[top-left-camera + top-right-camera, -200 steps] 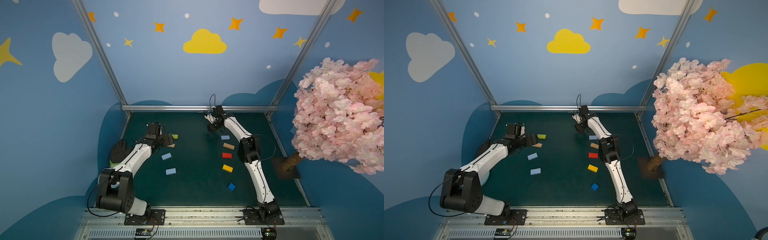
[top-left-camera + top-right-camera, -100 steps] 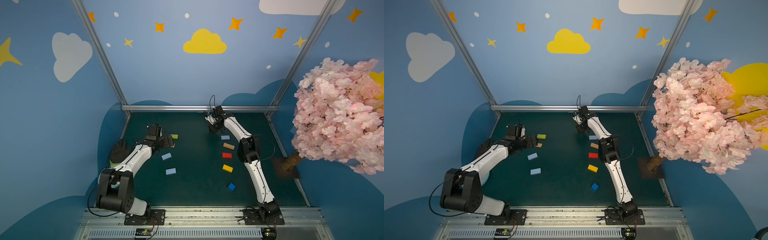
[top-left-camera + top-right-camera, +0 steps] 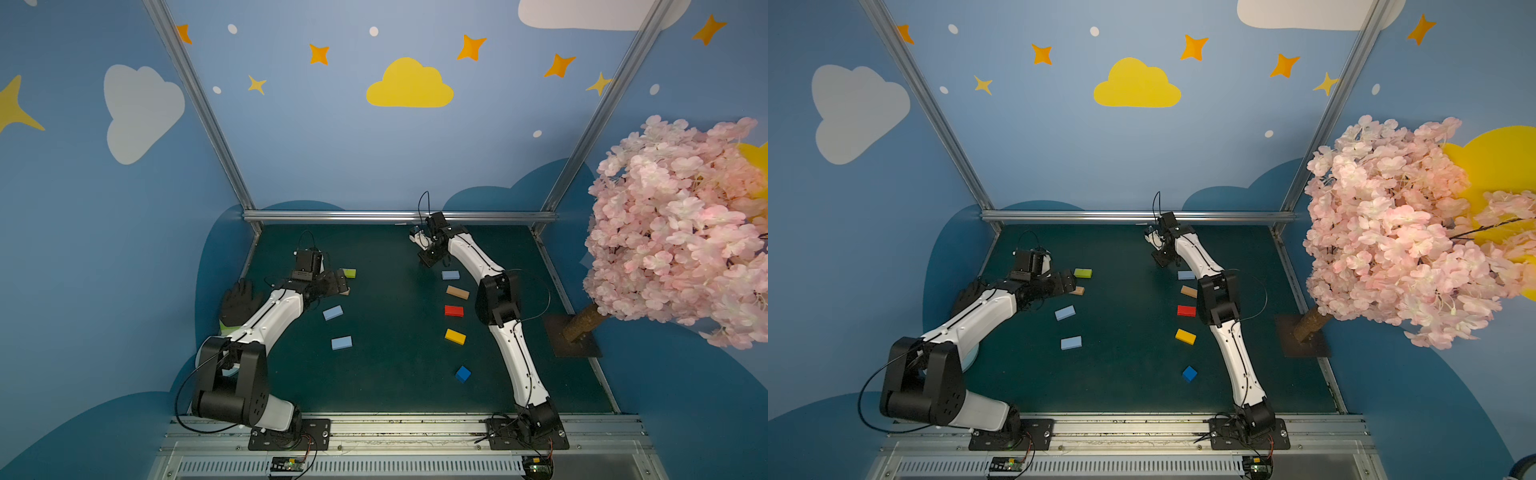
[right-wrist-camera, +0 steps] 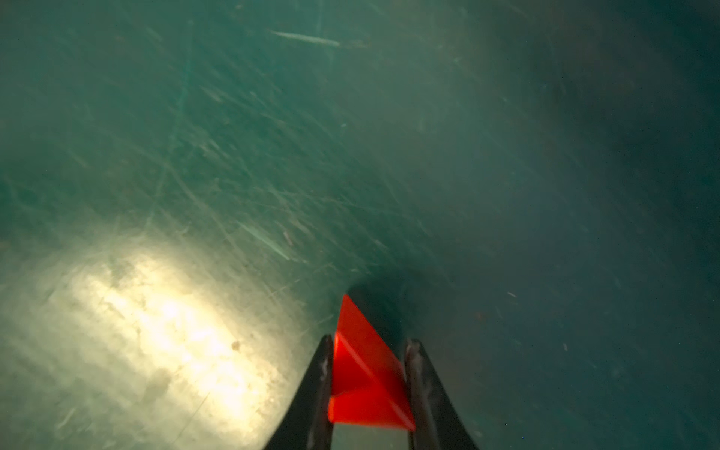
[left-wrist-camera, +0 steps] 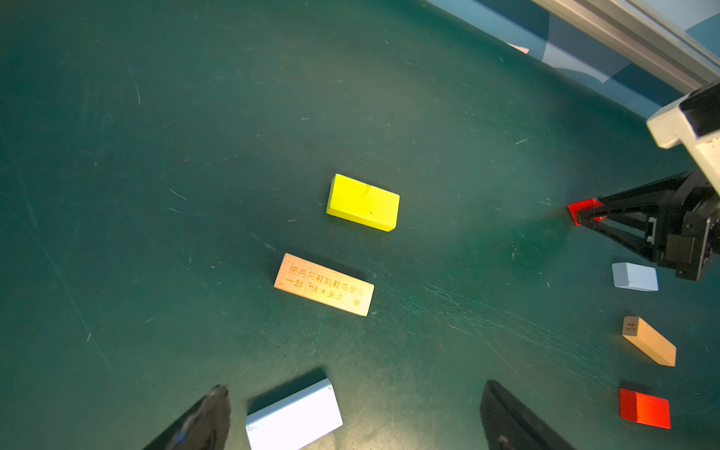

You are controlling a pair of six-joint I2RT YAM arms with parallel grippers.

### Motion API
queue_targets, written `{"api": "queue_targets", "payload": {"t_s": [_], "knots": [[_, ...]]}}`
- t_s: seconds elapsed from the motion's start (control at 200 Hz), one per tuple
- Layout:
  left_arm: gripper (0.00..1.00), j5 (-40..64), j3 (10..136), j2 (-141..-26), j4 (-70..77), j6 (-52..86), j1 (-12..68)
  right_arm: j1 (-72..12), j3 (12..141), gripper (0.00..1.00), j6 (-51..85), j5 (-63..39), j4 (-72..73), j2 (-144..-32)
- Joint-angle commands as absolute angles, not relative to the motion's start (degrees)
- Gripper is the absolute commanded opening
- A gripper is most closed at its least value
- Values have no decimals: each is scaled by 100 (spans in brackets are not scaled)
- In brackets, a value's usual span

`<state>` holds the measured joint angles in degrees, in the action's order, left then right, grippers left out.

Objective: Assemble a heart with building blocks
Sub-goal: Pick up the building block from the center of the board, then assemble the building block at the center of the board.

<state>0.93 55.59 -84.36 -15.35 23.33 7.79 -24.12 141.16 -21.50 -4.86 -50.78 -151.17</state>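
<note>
No heart is in view; the building blocks lie apart on the green mat [image 3: 390,374]. My right gripper [image 4: 370,342] is shut on the red wedge [image 4: 366,374], low over the mat at the far middle [image 3: 428,259]. Below it run a light blue block [image 3: 450,274], a tan one [image 3: 457,292], a red one [image 3: 454,310], a yellow one [image 3: 455,336] and the dark blue cube [image 3: 463,373]. My left gripper [image 5: 355,389] is open above a light blue block [image 5: 294,419], near a lime green block [image 5: 363,202] and an engraved tan block [image 5: 323,284].
Another light blue block [image 3: 341,343] lies nearer the front on the left. A metal rail [image 3: 399,216] bounds the mat at the back. A pink blossom tree on a dark base [image 3: 573,340] stands at the mat's right edge.
The right gripper's jaws have closed onto the red wedge. The left gripper has crept slightly to the right and stays open.
</note>
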Motion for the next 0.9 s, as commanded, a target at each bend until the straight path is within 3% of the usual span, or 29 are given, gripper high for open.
{"api": "queue_targets", "payload": {"t_s": [0.0, 0.08, 0.38, 0.896], "knots": [[100, 163, 5490, -8423, -1451, 2298, 776, -2574, 13848, 0, -2494, -1005, -5227, -14629], [100, 175, 5494, -8449, -1420, 2317, 774, -2654, 13646, 0, -2824, -1482, -5230, -14390], [100, 285, 5564, -8606, -1373, 2287, 774, -2976, 13600, 0, -3511, -1570, -5427, -14199], [100, 272, 5558, -8644, -1378, 2224, 767, -3357, 13523, 0, -2465, -687, -5400, -14511]]}}
